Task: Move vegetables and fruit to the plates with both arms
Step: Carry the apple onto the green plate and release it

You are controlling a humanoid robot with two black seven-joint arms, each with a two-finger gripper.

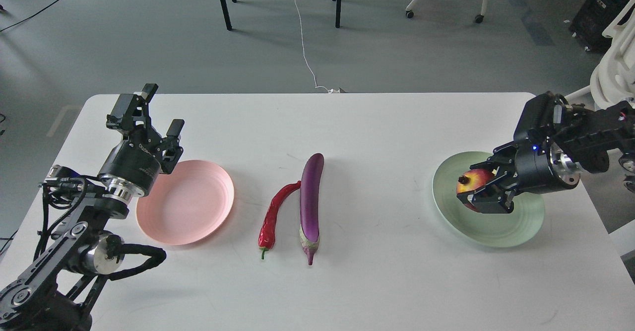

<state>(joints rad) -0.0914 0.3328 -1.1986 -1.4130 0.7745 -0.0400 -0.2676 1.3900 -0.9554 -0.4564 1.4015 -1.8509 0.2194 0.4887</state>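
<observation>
White table (377, 122) w/ two plates, veg in the middle. Right gripper (480, 188) reaches in from the right edge, over the green plate (516, 227), fingers closed around a round fruit (474, 180) – red-pink w/ yellow patch and a dark crown-like tip, prob. the pomegranate. Fruit sits between the fingers above the plate's left half; can't tell if it touches the plate. Left gripper (155, 115) is up at the pink plate's (198, 207) far-left rim, pointing up and away, fingers spread apart, nothing between them. Pink plate has nothing on it, partly covered by the left arm's wrist at its left edge. Eggplant (311, 202) lies on the table btw. the plates, long axis running near-to-far, stem end toward the robot. Chili (274, 217) lies just left of it, curved, green stem near the robot, far tip touching or almost touching the eggplant's side. Both veg well apart from either plate. Beyond the table: grey floor, cables, table legs, chair casters.
</observation>
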